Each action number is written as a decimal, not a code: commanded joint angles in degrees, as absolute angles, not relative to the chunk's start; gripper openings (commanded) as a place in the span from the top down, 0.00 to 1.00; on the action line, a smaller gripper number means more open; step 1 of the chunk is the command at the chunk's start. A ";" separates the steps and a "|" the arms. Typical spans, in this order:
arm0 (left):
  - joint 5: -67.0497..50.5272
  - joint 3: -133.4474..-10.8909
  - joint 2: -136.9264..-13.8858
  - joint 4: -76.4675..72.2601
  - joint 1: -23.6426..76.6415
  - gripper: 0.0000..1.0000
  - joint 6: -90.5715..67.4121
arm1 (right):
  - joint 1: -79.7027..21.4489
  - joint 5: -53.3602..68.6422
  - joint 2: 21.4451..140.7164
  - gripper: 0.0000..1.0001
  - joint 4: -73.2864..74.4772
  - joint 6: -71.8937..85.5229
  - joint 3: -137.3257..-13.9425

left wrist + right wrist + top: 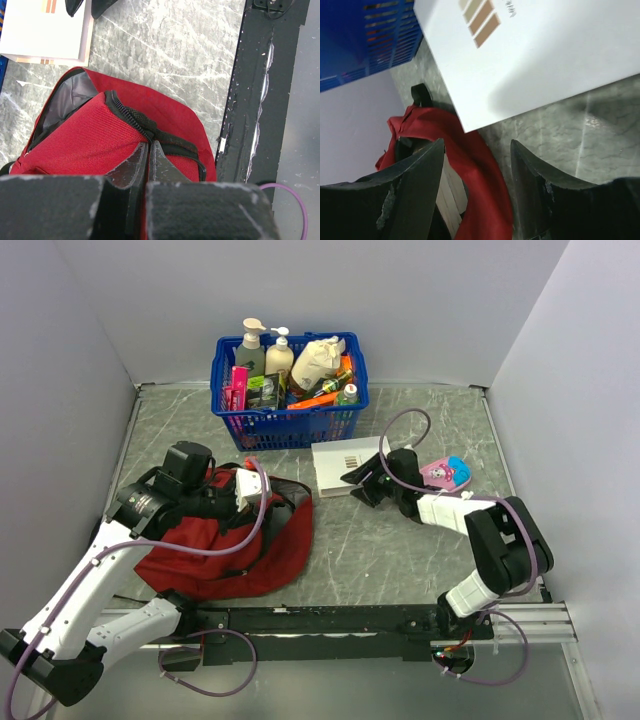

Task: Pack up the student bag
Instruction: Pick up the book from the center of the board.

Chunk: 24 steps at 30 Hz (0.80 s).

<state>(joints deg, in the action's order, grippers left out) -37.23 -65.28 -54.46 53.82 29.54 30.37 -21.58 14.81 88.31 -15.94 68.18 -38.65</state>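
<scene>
Where the left arm reaches over the near-left part of the counter (400, 540), the student bag (250, 555) lies slumped, a soft heap of coarse-woven dark-red fabric with black straps. Its mouth gapes towards the middle of the counter, showing smooth grey lining (75, 95) behind a black toothed zipper trim (132, 117). The left jaws are clenched on that trim: the two dark fingers (132, 167) meet at the ridge of the bag's upper edge with barely a slit between them.

At the back of the counter stands a blue plastic basket (290, 425) with latticed walls. It is packed with two pale pump bottles (250, 345), a cream crumpled pouch (318, 362), a pink packet (237, 385) and some orange and green oddments too small to name.

Between basket and bag a flat white book (338, 465) lies on the grey, marble-veined surface, its cover marked with brown stripes (480, 22). The right jaws are released, their blunt black fingers (420, 170) spread wide just beside the book's near edge, gripping nothing. A small rounded pink-and-blue item (447, 473) lies just behind that arm.
</scene>
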 commanded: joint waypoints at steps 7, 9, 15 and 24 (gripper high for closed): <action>-40.78 -67.50 -52.47 48.69 29.71 0.99 30.32 | -21.62 7.39 92.11 0.37 -20.47 73.38 -38.85; -40.96 -67.94 -52.65 48.87 29.71 0.99 30.50 | -21.62 6.07 92.99 0.40 -21.44 74.18 -38.85; -40.69 -66.80 -51.86 48.78 29.71 0.99 30.85 | -21.89 3.69 92.99 0.50 -24.78 76.20 -38.14; -40.25 -66.18 -50.89 48.96 29.79 0.99 31.11 | -22.06 2.90 94.48 0.75 -29.17 77.96 -37.44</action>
<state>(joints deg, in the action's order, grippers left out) -37.19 -65.25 -52.53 53.78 29.54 30.61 -22.11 5.39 93.32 -21.39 76.12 -37.08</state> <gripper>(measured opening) 0.023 0.290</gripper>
